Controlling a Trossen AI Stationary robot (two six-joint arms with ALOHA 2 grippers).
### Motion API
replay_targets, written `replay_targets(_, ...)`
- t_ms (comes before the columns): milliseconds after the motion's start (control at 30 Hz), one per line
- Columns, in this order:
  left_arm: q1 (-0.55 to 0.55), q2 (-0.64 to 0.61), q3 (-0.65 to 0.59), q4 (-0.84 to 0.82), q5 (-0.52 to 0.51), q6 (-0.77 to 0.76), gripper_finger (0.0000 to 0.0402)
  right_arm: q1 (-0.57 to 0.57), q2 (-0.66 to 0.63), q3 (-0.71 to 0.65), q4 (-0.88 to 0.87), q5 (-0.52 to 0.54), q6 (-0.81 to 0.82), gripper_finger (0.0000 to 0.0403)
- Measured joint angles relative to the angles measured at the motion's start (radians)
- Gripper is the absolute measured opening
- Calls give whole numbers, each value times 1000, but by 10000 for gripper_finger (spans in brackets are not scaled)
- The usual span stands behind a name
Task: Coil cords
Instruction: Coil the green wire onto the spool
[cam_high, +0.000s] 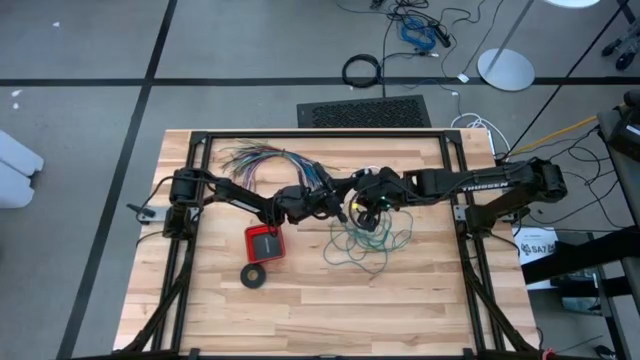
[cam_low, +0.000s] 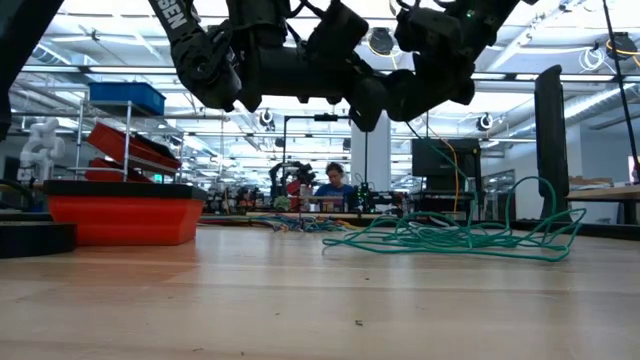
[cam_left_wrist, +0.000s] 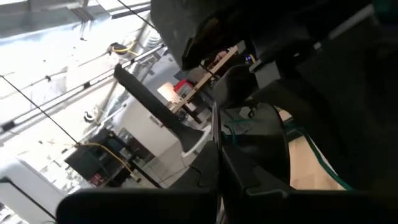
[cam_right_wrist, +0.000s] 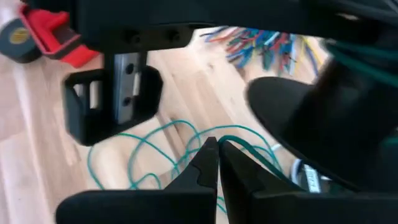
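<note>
While both arms are stretched toward the middle of the wooden table (cam_high: 300, 300), the left gripper (cam_high: 335, 197) and the right gripper (cam_high: 362, 200) are brought almost nose to nose above it, raised off the surface as seen in the low view. The fingers of each gripper are pressed together; strands of the teal-green wire (cam_high: 362, 242) run close by the right gripper's fingertips (cam_right_wrist: 208, 163) in its wrist view, though whether any strand is pinched cannot be told. The wire is spread in a loose tangle on the table just below and in front of the two grippers, toward the right arm's side. A fanned bundle of many-coloured wires (cam_high: 265, 160) is laid behind the left arm, and a red box (cam_high: 265, 242) with a black ring (cam_high: 254, 275) near it is placed beside the tangle, on the left arm's side.
</note>
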Motion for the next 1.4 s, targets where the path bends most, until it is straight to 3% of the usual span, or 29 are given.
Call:
replay_targets(400, -6, 1, 0, -2, 6, -77, 0, 1, 0, 0, -8, 57, -19, 0)
replay_targets(800, -11, 1, -2, -13, 39, -80, 0, 47, -62, -2, -123, 147, -50, 0)
replay_targets(1000, -28, 1, -3, -31, 29, -83, 0, 92, -101, -3, -226, 274, -80, 0)
replay_targets(1400, -49, 1, -3, -32, 46, -149, 0, 102, -196, -204, -97, 305, -72, 0)
